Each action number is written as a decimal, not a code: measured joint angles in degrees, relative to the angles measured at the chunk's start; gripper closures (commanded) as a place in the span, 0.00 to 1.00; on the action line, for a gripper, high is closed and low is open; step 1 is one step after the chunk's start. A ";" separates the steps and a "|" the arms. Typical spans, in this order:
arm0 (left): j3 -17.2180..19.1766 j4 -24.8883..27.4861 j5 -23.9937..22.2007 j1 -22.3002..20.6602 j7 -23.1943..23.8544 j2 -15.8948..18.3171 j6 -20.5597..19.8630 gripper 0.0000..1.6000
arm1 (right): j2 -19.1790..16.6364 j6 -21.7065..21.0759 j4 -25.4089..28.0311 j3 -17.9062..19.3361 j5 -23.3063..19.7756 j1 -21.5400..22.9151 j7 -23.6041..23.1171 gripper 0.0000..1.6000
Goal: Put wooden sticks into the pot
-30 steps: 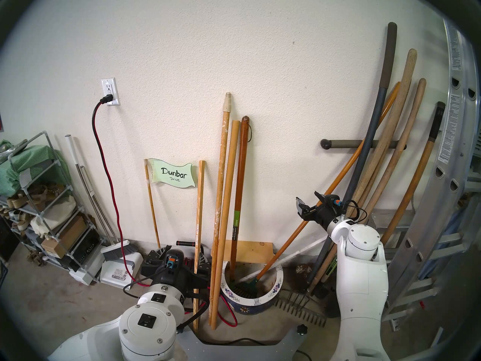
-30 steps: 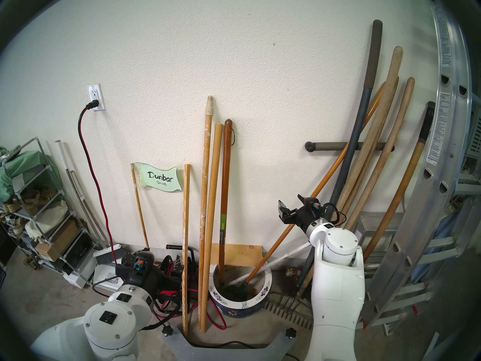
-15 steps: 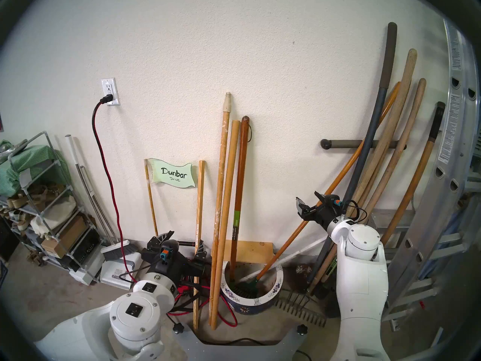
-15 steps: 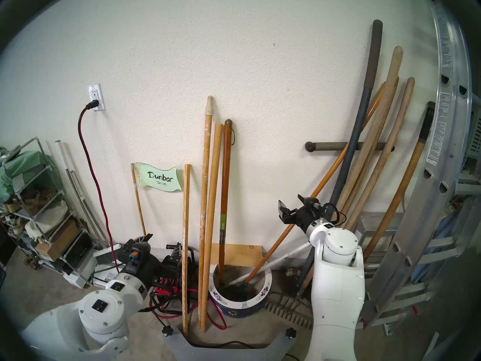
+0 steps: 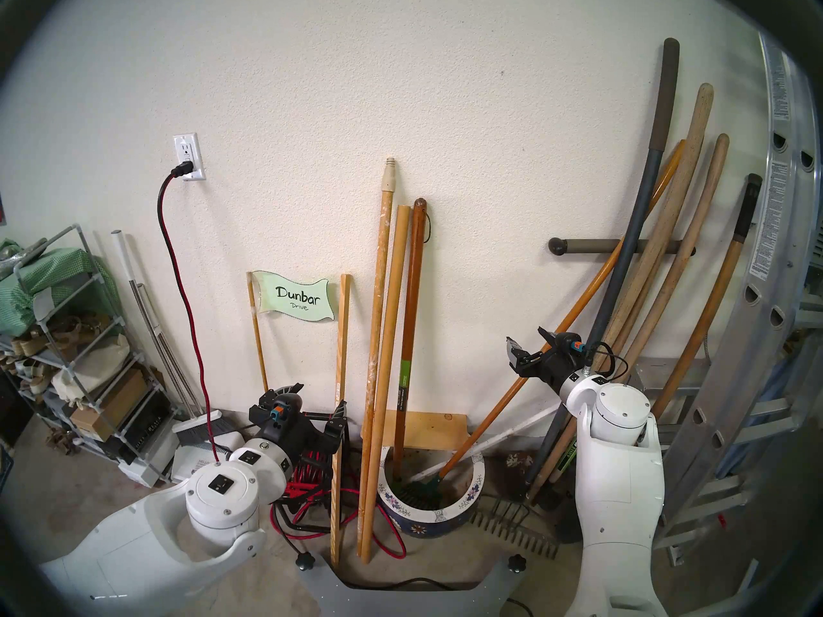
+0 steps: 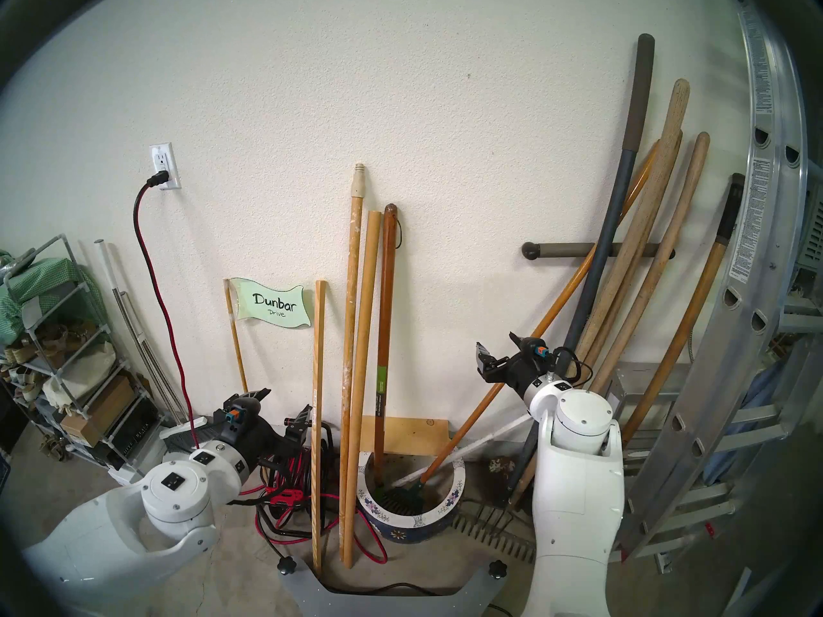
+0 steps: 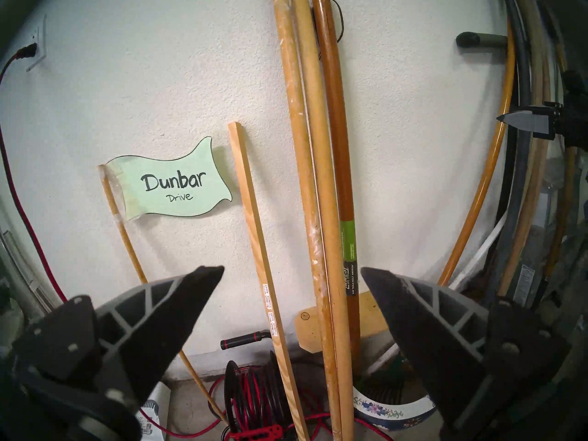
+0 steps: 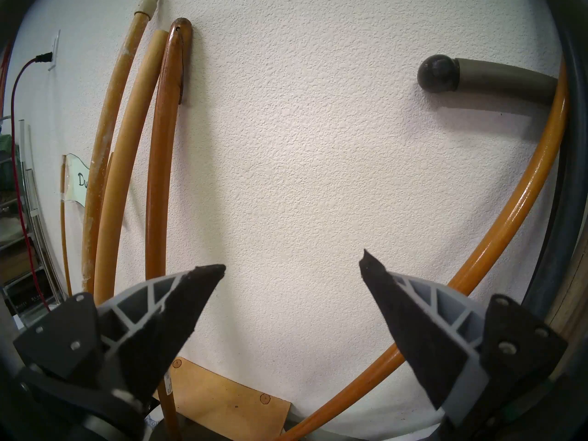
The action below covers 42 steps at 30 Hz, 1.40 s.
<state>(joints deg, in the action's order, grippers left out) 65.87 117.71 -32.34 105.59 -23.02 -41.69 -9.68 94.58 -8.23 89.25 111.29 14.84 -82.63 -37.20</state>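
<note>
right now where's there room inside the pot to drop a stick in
The pot is bare along its right inner side. Its left and middle are crowded by the brown handle, the orange-handled rake and a white rod.

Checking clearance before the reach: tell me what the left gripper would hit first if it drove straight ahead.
Probably the thin square-edged stick, which stands nearest the middle between the open left gripper fingers, with the wall behind it. The two wooden sticks stand slightly right of centre. Depth is unclear.
</note>
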 measured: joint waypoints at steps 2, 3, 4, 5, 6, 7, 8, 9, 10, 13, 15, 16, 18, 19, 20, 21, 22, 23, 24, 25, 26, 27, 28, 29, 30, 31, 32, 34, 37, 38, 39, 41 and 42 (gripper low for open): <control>0.06 -1.53 0.00 -1.21 1.84 -0.70 -0.01 0.00 | 0.00 0.00 0.00 0.00 0.00 0.00 0.00 0.00; 0.08 -2.06 0.00 -1.66 2.50 -0.98 -0.04 0.00 | 0.00 0.00 0.00 0.00 0.00 0.00 0.00 0.00; 0.15 -3.01 0.03 -2.44 3.68 -1.53 -0.17 0.00 | 0.00 0.00 0.00 0.00 0.00 0.00 0.00 0.00; 0.21 -3.72 0.12 -3.05 4.63 -1.96 -0.34 0.00 | 0.00 0.00 0.00 0.00 0.00 0.00 0.00 0.00; 0.28 -4.79 0.46 -4.03 6.08 -2.68 -0.69 0.00 | 0.00 0.00 0.00 0.00 0.00 0.00 0.00 0.00; 0.28 -5.13 0.59 -4.37 6.50 -2.91 -0.80 0.00 | 0.00 0.00 0.00 0.00 0.00 0.00 0.00 0.00; 0.35 -6.15 1.08 -5.34 7.82 -3.74 -1.22 0.00 | 0.00 0.00 0.00 0.00 0.00 0.00 0.00 0.00; 0.35 -6.64 1.28 -5.82 8.40 -4.14 -1.42 0.00 | 0.00 0.00 0.00 0.00 0.00 0.00 0.00 0.00; 0.35 -7.50 1.67 -6.64 9.36 -4.86 -1.78 0.00 | 0.00 0.00 0.00 0.00 0.00 0.00 0.00 0.00; 0.04 -9.83 2.78 -8.97 11.73 -6.78 -2.69 0.00 | 0.00 0.00 0.00 0.00 0.00 0.00 0.00 0.00; -0.33 -10.87 3.20 -9.99 12.62 -7.58 -3.11 0.00 | 0.00 0.00 0.00 0.00 0.00 0.00 0.00 0.00; -0.64 -11.65 3.54 -10.72 13.21 -8.14 -3.41 0.00 | 0.00 0.00 0.00 0.00 0.00 0.00 0.00 0.00; -1.30 -13.26 4.17 -12.08 14.22 -9.19 -3.99 0.00 | 0.00 0.00 0.00 0.00 0.00 0.00 0.00 0.00; -1.68 -14.18 4.59 -12.84 14.73 -9.77 -4.29 0.00 | 0.00 0.00 0.00 0.00 0.00 0.00 0.00 0.00; -1.85 -14.59 4.81 -13.20 14.95 -10.04 -4.44 0.00 | 0.00 0.00 0.00 0.00 0.00 0.00 0.00 0.00; -2.28 -15.65 5.32 -14.13 15.40 -10.75 -4.79 0.00 | 0.00 0.00 0.00 0.00 0.00 0.00 0.00 0.00; -2.58 -16.64 5.74 -14.98 15.77 -11.42 -5.04 0.00 | 0.00 0.00 0.00 0.00 0.00 0.00 0.00 0.00; -2.76 -17.23 5.95 -15.47 15.97 -11.79 -5.14 0.00 | 0.00 0.00 0.00 0.00 0.00 0.00 0.00 0.00; -2.98 -17.96 6.15 -16.04 16.21 -12.18 -5.22 0.00 | 0.00 0.00 0.00 0.00 0.00 0.00 0.00 0.00; -3.21 -18.98 6.35 -16.79 16.56 -12.69 -5.30 0.00 | 0.00 0.00 0.00 0.00 0.00 0.00 0.00 0.00; -3.44 -19.90 6.46 -17.48 16.86 -13.09 -5.32 0.00 | 0.00 0.00 0.00 0.00 0.00 0.00 0.00 0.00; -3.67 -20.91 6.56 -18.21 17.19 -13.49 -5.32 0.00 | 0.00 0.00 0.00 0.00 0.00 0.00 0.00 0.00; -3.81 -21.59 6.61 -18.70 17.41 -13.73 -5.32 0.00 | 0.00 0.00 0.00 0.00 0.00 0.00 0.00 0.00; -4.01 -22.71 6.67 -19.50 17.82 -14.12 -5.27 0.00 | 0.00 0.00 0.00 0.00 0.00 0.00 0.00 0.00; -4.15 -23.73 6.68 -20.19 18.22 -14.47 -5.14 0.00 | 0.00 0.00 0.00 0.00 0.00 0.00 0.00 0.00; -4.27 -24.57 6.68 -20.74 18.63 -14.73 -5.00 0.00 | 0.00 0.00 0.00 0.00 0.00 0.00 0.00 0.00; -4.37 -25.26 6.68 -21.17 18.96 -14.93 -4.85 0.00 | 0.00 0.00 0.00 0.00 0.00 0.00 0.00 0.00; -4.66 -27.10 6.59 -22.25 19.80 -15.49 -4.36 0.00 | 0.00 0.00 0.00 0.00 0.00 0.00 0.00 0.00; -5.02 -29.45 6.30 -23.57 20.89 -16.21 -3.64 0.00 | 0.00 0.00 0.00 0.00 0.00 0.00 0.00 0.00; -5.16 -30.43 6.07 -24.12 21.43 -16.54 -3.24 0.00 | 0.00 0.00 0.00 0.00 0.00 0.00 0.00 0.00; -5.23 -31.04 5.89 -24.44 21.83 -16.76 -2.99 0.00 | 0.00 0.00 0.00 0.00 0.00 0.00 0.00 0.00; -5.34 -31.99 5.60 -24.95 22.43 -17.10 -2.57 0.00 | 0.00 0.00 0.00 0.00 0.00 0.00 0.00 0.00; -5.41 -32.81 5.39 -25.35 22.83 -17.42 -2.24 0.00 | 0.00 0.00 0.00 0.00 0.00 0.00 0.00 0.00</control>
<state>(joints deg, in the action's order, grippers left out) 60.46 84.90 -26.94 80.25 -0.19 -59.10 -11.92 94.58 -8.23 89.25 111.30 14.83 -82.63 -37.20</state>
